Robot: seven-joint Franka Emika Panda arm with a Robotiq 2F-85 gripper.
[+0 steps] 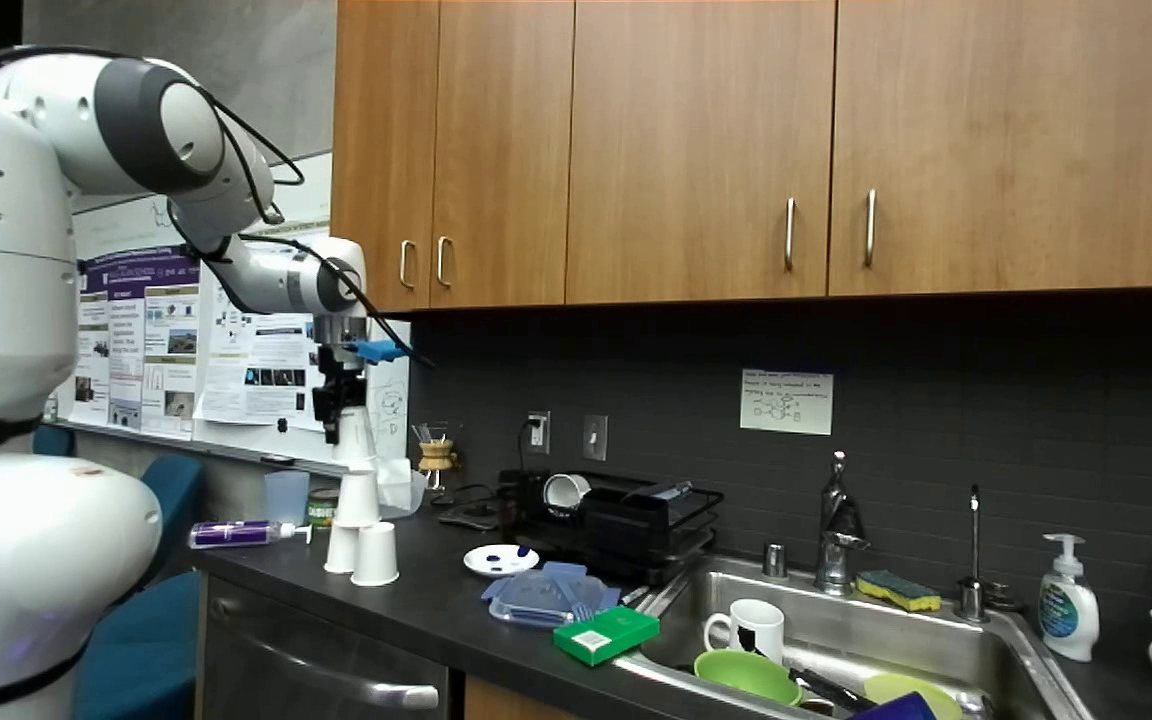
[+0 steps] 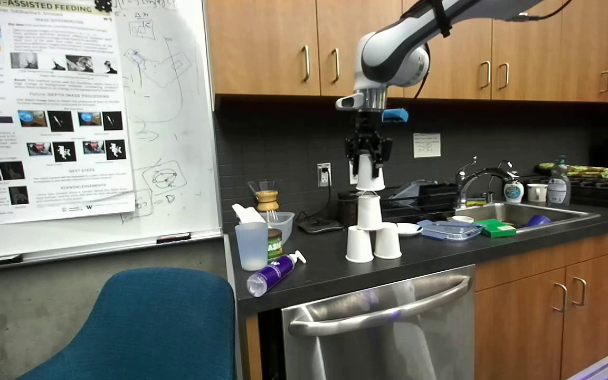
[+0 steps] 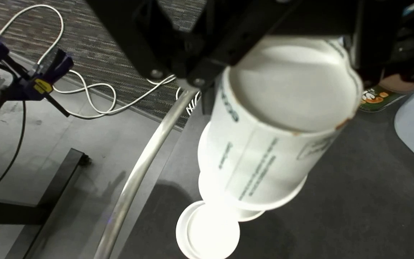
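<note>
The dark counter (image 2: 325, 269) has its front edge above the dishwasher (image 2: 367, 348). On the poster (image 2: 74, 184), you can read "ROBOT-ASSISTED FEEDING", "NEXT STEPS" and "ACKNOWLEDGEMENTS"; the exterior view cuts off its left side. Your gripper (image 2: 366, 168) has its jaws clamped on the held cup (image 3: 264, 154), which is upside down over the cup stack. The wall note (image 1: 786, 402) bears writing too small for you to read. The purple bottle (image 2: 272, 274) lies on its side, well apart from the stack; its label is illegible. Behind it, the tumbler (image 2: 252, 245) partly covers the can (image 2: 275, 244), so you see only part of its lettering. The middle cup (image 2: 369, 212) rests across the two base cups (image 2: 360, 245), which stand near the counter's front edge. You cannot tell whether the held cup touches the middle cup. In the wrist view, the held cup's print is blurred, its base rim shows brown marks, and it partly hides the cups beneath, which glare washes out.
</note>
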